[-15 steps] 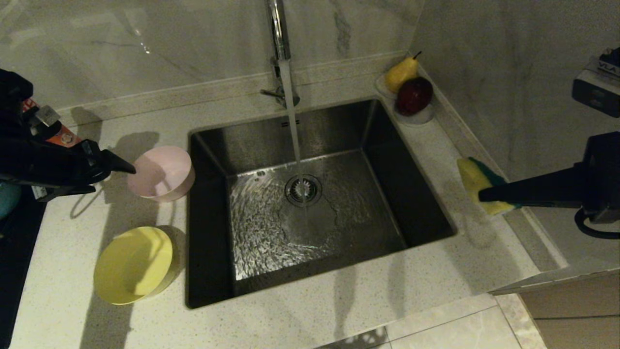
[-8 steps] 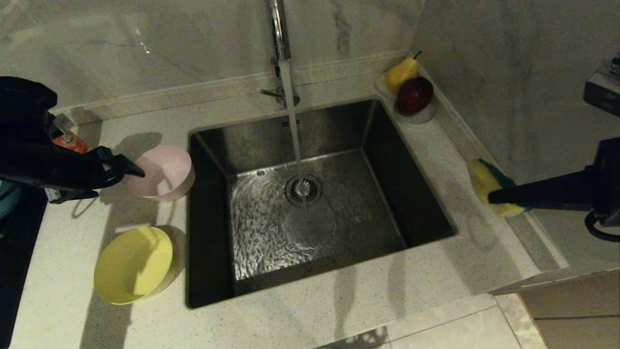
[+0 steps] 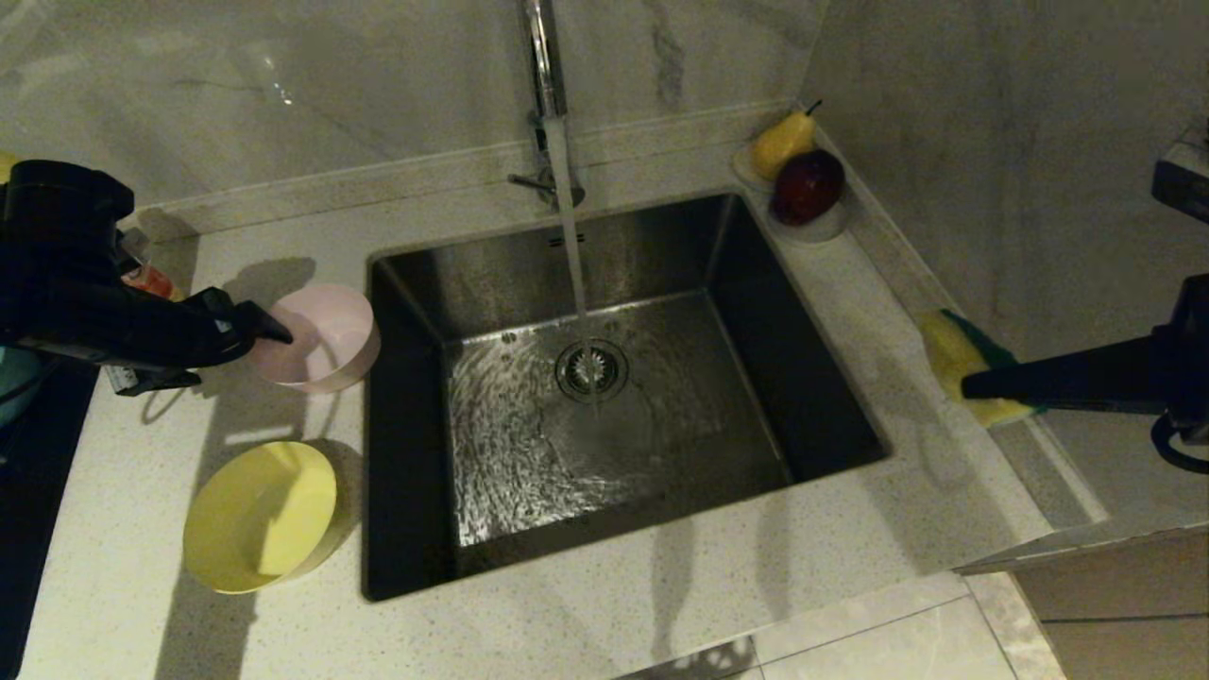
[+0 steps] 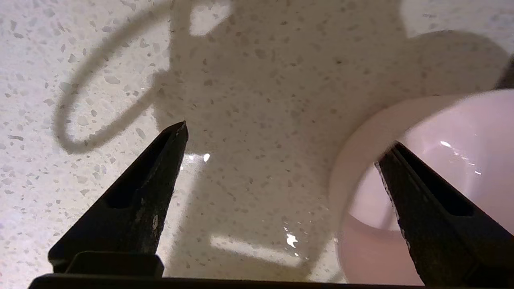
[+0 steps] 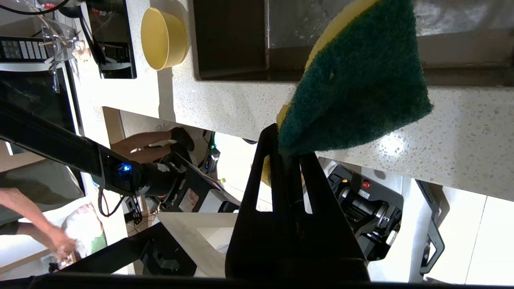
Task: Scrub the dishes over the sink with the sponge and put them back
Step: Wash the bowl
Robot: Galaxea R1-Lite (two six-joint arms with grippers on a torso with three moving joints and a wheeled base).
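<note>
Head view: water runs from the tap into the sink. Left of the sink, the pink bowl sits on the counter, and the left gripper is right at its rim. The yellow bowl lies nearer the front, also left of the sink. Right of the sink, the right gripper pinches the sponge above the counter edge.

Left wrist view: jaws spread wide, gripping nothing; one finger is outside the pink bowl, the other over its hollow, so the rim lies between them.

Right wrist view: jaws clamped tight on the sponge, green side facing the camera, with the yellow bowl beyond the sink.
</note>
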